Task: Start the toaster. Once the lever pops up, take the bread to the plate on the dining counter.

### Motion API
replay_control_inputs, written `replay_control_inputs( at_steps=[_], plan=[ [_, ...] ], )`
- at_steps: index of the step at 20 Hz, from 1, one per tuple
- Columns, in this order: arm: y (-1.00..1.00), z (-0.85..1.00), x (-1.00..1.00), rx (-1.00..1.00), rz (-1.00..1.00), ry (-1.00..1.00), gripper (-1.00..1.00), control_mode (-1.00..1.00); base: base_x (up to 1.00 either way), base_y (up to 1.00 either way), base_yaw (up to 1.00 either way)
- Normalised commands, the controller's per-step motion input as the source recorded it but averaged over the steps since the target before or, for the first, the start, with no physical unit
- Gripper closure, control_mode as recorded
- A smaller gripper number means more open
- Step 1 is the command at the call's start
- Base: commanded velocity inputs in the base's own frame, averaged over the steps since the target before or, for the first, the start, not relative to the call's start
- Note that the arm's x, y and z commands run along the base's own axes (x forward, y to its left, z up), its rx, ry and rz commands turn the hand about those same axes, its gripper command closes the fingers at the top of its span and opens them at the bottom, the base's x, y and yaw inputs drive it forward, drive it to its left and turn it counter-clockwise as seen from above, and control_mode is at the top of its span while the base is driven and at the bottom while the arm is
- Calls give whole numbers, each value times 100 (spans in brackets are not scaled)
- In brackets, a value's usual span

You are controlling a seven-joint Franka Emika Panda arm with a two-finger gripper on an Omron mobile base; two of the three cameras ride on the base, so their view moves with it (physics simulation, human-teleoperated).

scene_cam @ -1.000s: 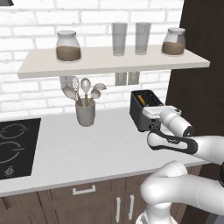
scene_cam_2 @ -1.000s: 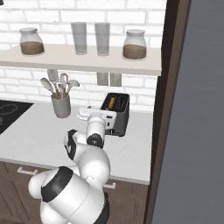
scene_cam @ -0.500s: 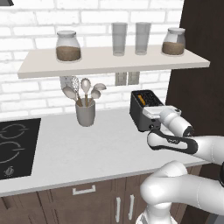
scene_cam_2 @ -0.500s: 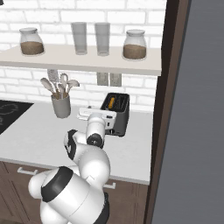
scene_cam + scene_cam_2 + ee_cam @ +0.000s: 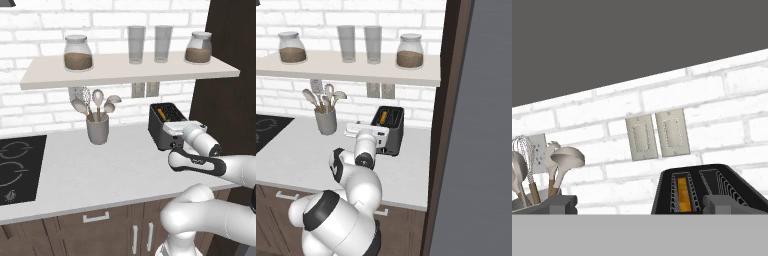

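On the far left we see the black cooktop point(image 5: 17, 170) set flat in the pale worktop point(image 5: 100, 170). Next comes a grey cup point(image 5: 97, 131) full of spoons and a whisk, standing by the brick wall. Above it a long shelf point(image 5: 125, 75) holds a brown jar point(image 5: 78, 52), two clear glasses point(image 5: 136, 44) and one more jar point(image 5: 198, 48). Two wall plugs point(image 5: 657, 135) sit on the bricks under the shelf.

Further right we find the toaster point(image 5: 162, 127), dark and boxy, on the worktop near the tall dark cupboard point(image 5: 225, 100). The bread point(image 5: 683, 194) is down inside the toaster's left slot, and we see just its orange-tan top edge.

Our gripper point(image 5: 634, 205) is right in front of the toaster, just above its front end. Its two fingers point(image 5: 554, 204) are spread wide apart and hold nothing. We cannot tell if they touch the toaster.
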Motion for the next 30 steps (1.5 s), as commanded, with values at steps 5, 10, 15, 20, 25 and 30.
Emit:
replay_control_inputs(
  at_steps=[5,10,15,20,25,30],
  plan=[
    [0,0,0,0,0,0,-100,-100,0,0,0],
    [0,0,0,0,0,0,-100,-100,0,0,0],
    [0,0,0,0,0,0,-100,-100,0,0,0],
    [0,0,0,0,0,0,-100,-100,0,0,0],
    [0,0,0,0,0,0,-100,-100,0,0,0],
    [0,0,0,0,0,0,-100,-100,0,0,0]
  ],
)
